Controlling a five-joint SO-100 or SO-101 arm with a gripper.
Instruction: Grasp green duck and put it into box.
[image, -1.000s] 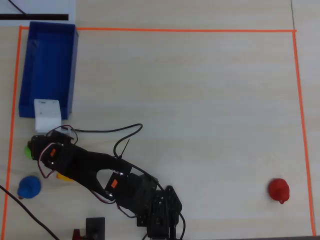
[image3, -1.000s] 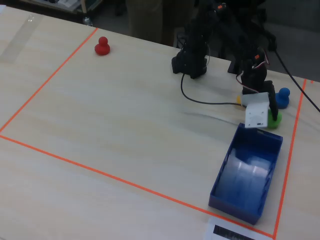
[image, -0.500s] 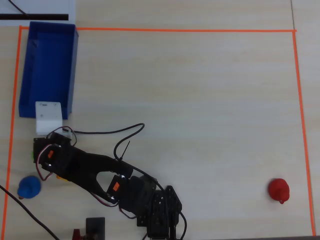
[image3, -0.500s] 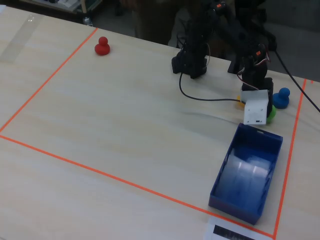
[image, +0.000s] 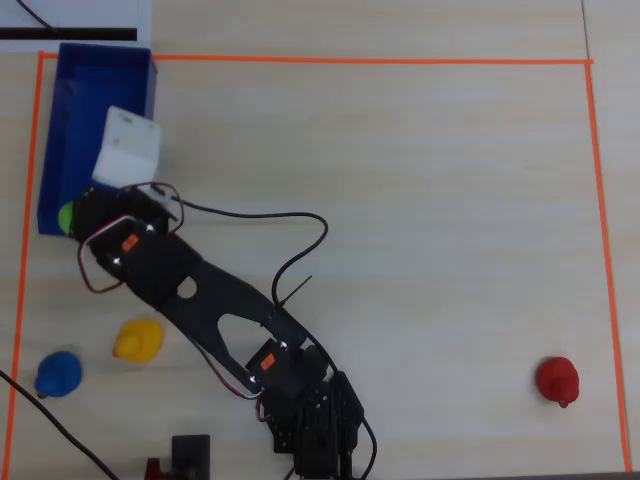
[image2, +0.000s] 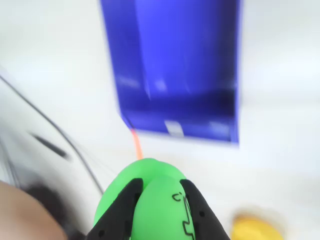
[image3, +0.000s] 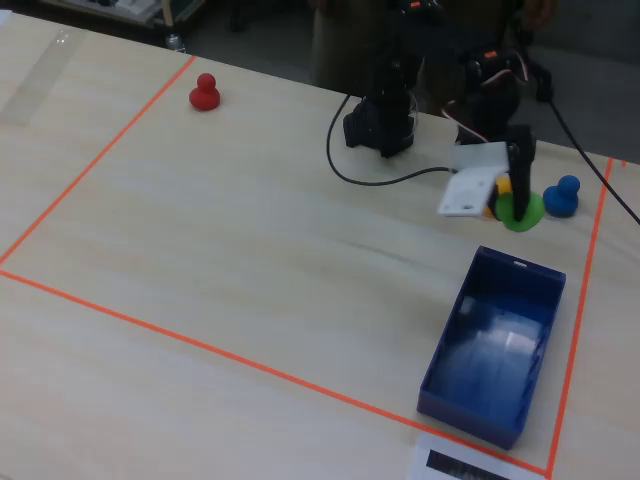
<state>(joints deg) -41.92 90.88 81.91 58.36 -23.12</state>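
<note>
1. Four toy ducks are in play: one green duck (image3: 521, 210), one yellow duck (image: 137, 340), one blue duck (image: 58, 373) and one red duck (image: 557, 380), with a single blue box (image: 80, 120) on the table (image: 400, 200).
2. The gripper (image2: 159, 197) is clamped on the green duck, its two black fingers (image2: 122, 207) pressing across the toy's top in the wrist view (blurred by motion).
3. In the fixed view the green duck hangs clear of the tabletop, near the box's short end; overhead, it shows at the box's lower left corner.
4. The yellow and blue ducks sit close together; the red duck is well apart.
</note>
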